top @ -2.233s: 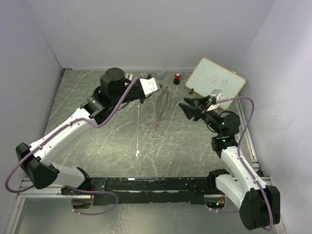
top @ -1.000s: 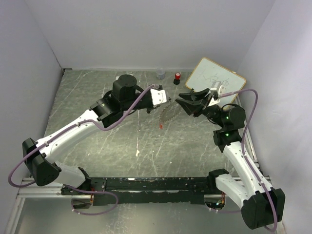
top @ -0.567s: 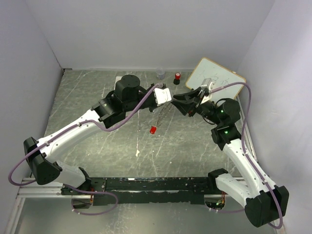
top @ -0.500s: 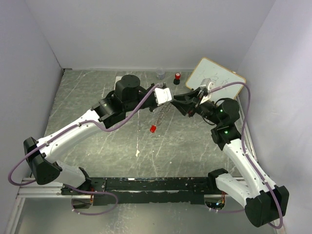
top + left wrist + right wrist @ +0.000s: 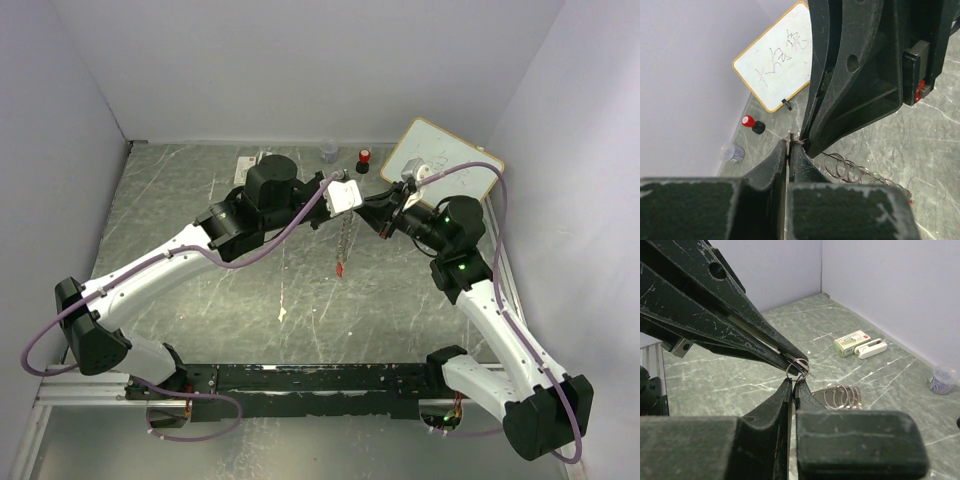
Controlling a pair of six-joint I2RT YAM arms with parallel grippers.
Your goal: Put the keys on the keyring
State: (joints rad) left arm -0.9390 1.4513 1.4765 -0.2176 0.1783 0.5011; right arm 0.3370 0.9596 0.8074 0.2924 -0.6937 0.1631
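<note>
The keyring (image 5: 345, 238) is a string of linked wire rings hanging straight down between the two grippers. A red-headed key (image 5: 341, 269) dangles at its lower end, above the table. My left gripper (image 5: 350, 203) is shut on the keyring's top, pinching thin metal and a small ring (image 5: 796, 141) at its tips (image 5: 788, 143). My right gripper (image 5: 374, 207) meets it tip to tip and is shut (image 5: 794, 382) on the lower edge of that same small ring (image 5: 797, 368). More rings (image 5: 841, 395) trail below. I see no black-headed key.
A whiteboard (image 5: 442, 170) leans at the back right. A red-topped black cylinder (image 5: 364, 160) and a clear jar (image 5: 329, 151) stand by the back wall. A green-white box (image 5: 855, 342) and a white stapler-like thing (image 5: 868, 348) lie at the back left.
The right gripper has closed onto the top ring. Both grippers moved slightly toward each other. The keyring swung from slanting to hanging straight, carrying the red key right.
</note>
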